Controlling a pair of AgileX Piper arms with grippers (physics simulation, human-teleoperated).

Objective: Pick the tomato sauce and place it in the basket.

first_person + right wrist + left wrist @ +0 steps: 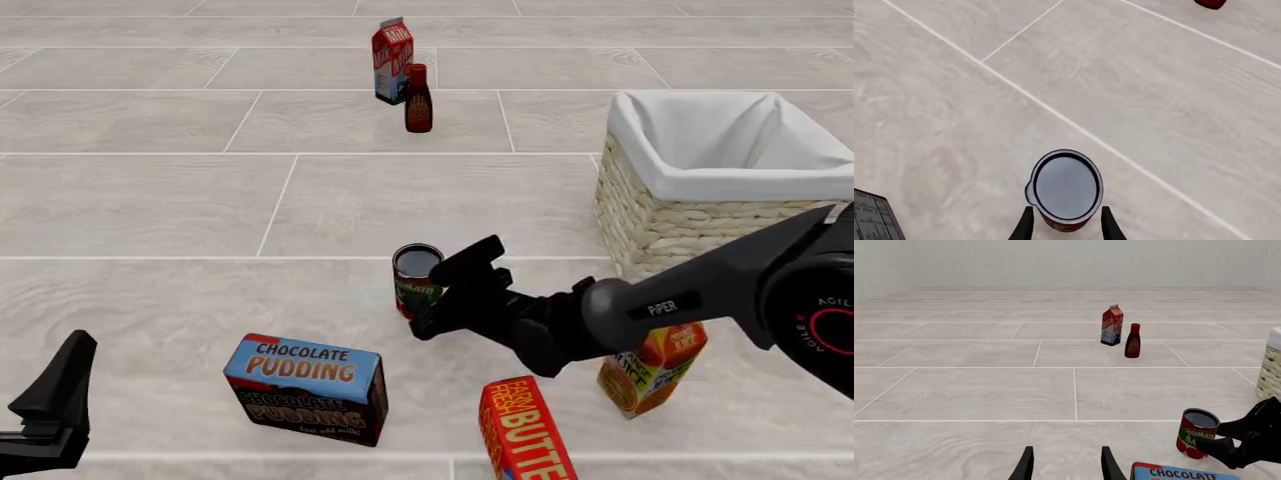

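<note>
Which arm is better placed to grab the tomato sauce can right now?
Right. The right gripper already has its fingers on either side of the tomato sauce; the left gripper sits far off, beyond the pudding box.

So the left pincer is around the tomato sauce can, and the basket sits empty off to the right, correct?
Not quite: the right pincer straddles the tomato sauce, as the right wrist view shows. The left pincer is apart from it. The basket looks empty.

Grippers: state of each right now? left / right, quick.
Left gripper: open, holding nothing.
Right gripper: open, fingers either side of the tomato sauce can; whether they touch it cannot be told.
</note>
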